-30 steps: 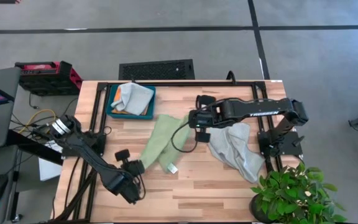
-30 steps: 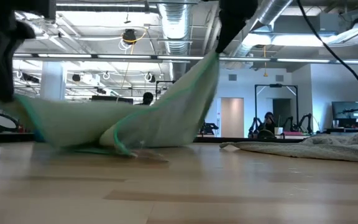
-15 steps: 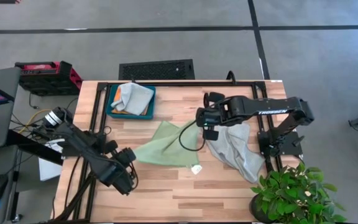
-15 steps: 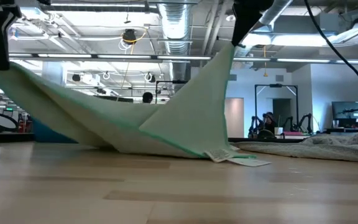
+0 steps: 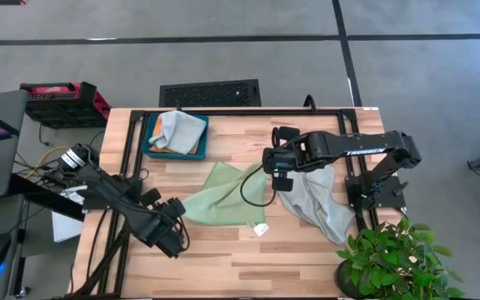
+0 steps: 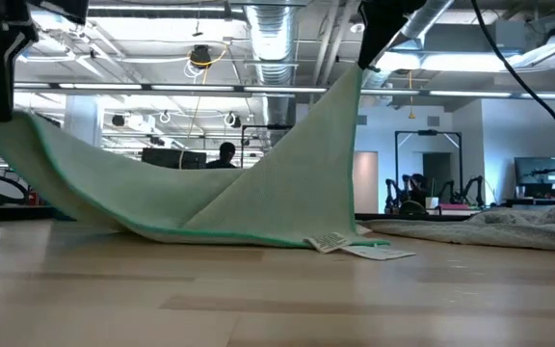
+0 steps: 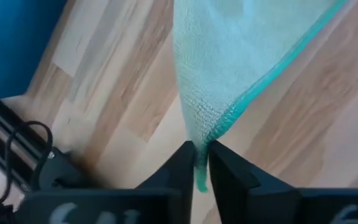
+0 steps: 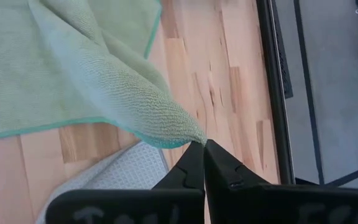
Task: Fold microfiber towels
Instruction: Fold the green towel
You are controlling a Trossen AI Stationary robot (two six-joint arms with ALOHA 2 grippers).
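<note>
from above, we see the green towel (image 5: 222, 202) stretched over the middle of the table (image 5: 307, 258), its white tag (image 5: 259, 228) at the near edge. the left gripper (image 5: 175, 223) holds the towel's left corner; the right gripper (image 5: 275, 164) holds the far right corner. a grey towel (image 5: 315, 204) lies crumpled under and beside the right arm. another grey towel (image 5: 177, 130) sits in the teal tray (image 5: 150, 148) at the table's far left.

from table height, the green towel (image 6: 220, 193) hangs like a sling between two raised corners, sagging onto the wood, tag (image 6: 328, 242) resting on the table. the grey towel (image 6: 489, 231) lies flat to the right.

at the left wrist, the fingers (image 7: 182, 167) stand a little apart with the towel's teal-edged corner (image 7: 216, 124) between them, still gripped.

at the right wrist, the fingers (image 8: 194, 163) are clenched on a corner of the green towel (image 8: 92, 74), with grey towel (image 8: 123, 171) below it.
</note>
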